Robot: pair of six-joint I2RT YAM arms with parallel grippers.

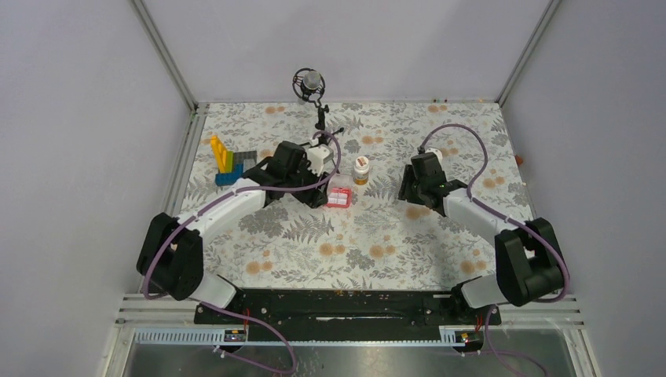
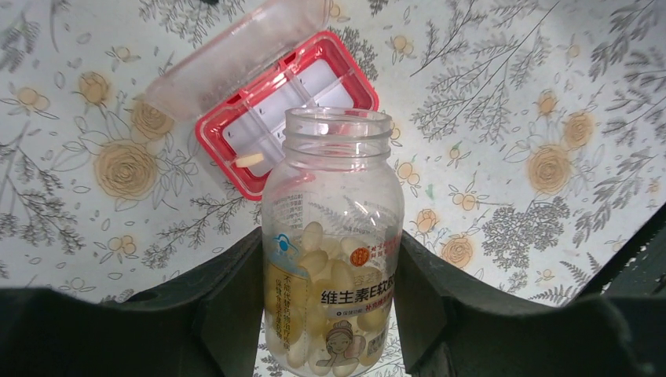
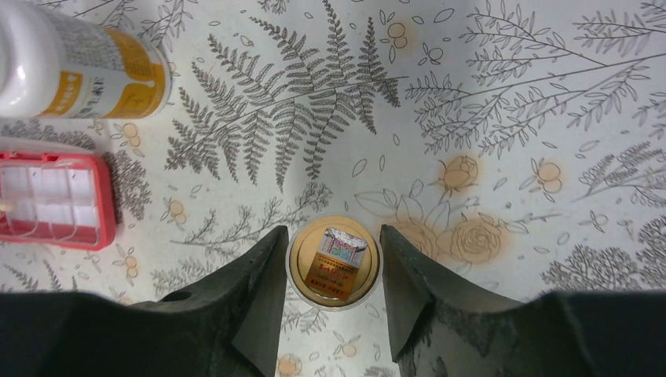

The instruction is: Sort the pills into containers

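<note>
My left gripper (image 2: 334,314) is shut on the clear yellowish bottle (image 2: 334,196), which is uncapped and holds many pale yellow pills (image 2: 314,255). Its mouth points at the pink compartment box (image 2: 236,184), whose clear lid stands open. One pill (image 2: 250,159) lies in a compartment. In the top view this gripper (image 1: 320,187) is just left of the box (image 1: 339,196). My right gripper (image 3: 334,290) is shut on a round gold bottle cap (image 3: 334,263), low over the cloth (image 1: 410,188). The white-capped orange-labelled bottle (image 1: 360,169) stands behind the box and also shows in the right wrist view (image 3: 78,67).
A blue, yellow and grey toy-brick block (image 1: 228,161) stands at the left behind my left arm. A small black stand with a round head (image 1: 310,82) is at the back edge. White walls close in the flowered cloth on three sides.
</note>
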